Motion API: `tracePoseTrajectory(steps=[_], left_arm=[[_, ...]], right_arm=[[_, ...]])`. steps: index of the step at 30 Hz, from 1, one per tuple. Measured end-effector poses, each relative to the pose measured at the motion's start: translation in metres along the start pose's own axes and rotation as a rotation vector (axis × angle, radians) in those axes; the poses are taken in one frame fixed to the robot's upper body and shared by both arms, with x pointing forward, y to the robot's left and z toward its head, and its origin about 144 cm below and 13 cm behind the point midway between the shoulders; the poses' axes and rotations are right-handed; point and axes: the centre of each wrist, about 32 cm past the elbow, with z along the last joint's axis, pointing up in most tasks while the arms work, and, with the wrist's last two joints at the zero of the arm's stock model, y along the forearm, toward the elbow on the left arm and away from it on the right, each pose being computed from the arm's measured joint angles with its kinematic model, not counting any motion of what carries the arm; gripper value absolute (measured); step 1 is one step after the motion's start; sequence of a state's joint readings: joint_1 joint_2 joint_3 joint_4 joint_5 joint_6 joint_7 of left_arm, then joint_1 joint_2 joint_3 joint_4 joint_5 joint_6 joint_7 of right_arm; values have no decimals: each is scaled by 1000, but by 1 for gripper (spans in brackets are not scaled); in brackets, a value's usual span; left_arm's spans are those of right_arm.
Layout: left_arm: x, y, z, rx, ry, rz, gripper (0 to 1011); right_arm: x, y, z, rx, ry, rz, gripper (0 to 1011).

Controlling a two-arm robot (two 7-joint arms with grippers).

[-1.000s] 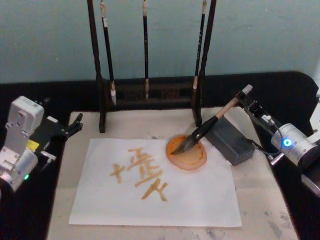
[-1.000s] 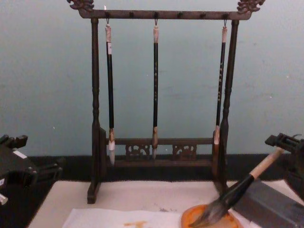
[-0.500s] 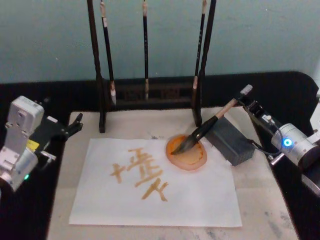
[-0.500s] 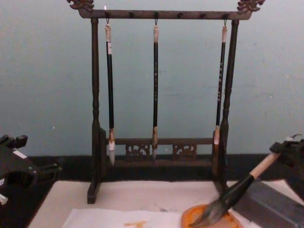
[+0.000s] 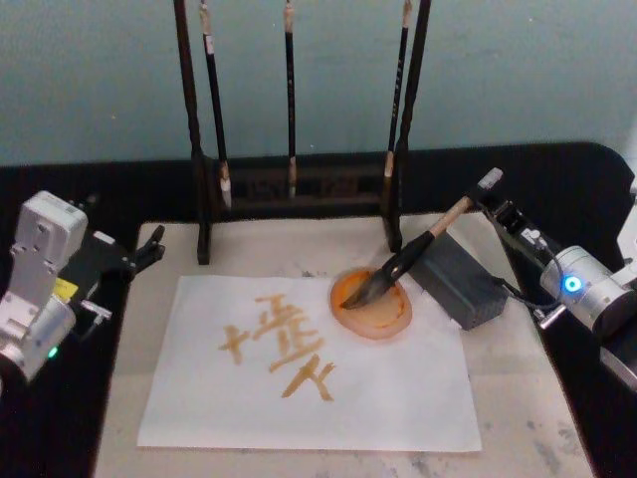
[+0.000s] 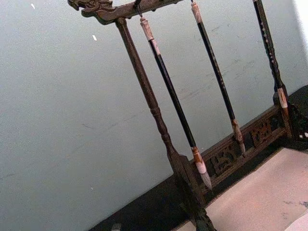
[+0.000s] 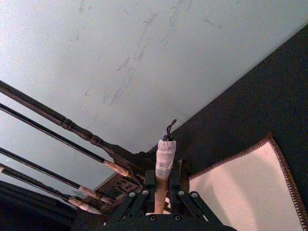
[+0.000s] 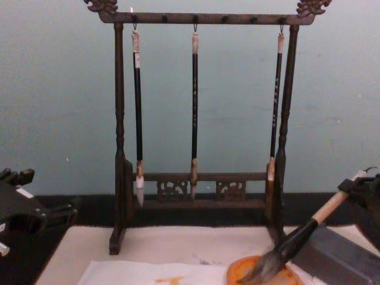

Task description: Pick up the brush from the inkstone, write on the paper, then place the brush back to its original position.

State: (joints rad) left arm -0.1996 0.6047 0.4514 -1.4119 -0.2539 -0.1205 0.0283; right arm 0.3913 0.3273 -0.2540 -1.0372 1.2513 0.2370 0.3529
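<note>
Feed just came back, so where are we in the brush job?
Orange strokes already sit on the paper, so writing looks done. The brush lies with bristles in the inkstone, handle over the grey box, the right gripper clamped on its top end. Remaining: probably release and withdraw. The left gripper sits parked, open, far left.

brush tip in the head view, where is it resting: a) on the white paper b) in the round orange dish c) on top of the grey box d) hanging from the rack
B: the brush lies with its bristles in the orange inkstone, and its handle slants up past the grey box into the right gripper.
</note>
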Motion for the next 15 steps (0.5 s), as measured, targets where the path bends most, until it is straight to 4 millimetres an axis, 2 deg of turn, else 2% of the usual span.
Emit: tracePoseTrajectory(steps=[15], left_arm=[[0,0,0,0,0,0,1010]], right_arm=[[-1,1,4,-11,7,4,169]])
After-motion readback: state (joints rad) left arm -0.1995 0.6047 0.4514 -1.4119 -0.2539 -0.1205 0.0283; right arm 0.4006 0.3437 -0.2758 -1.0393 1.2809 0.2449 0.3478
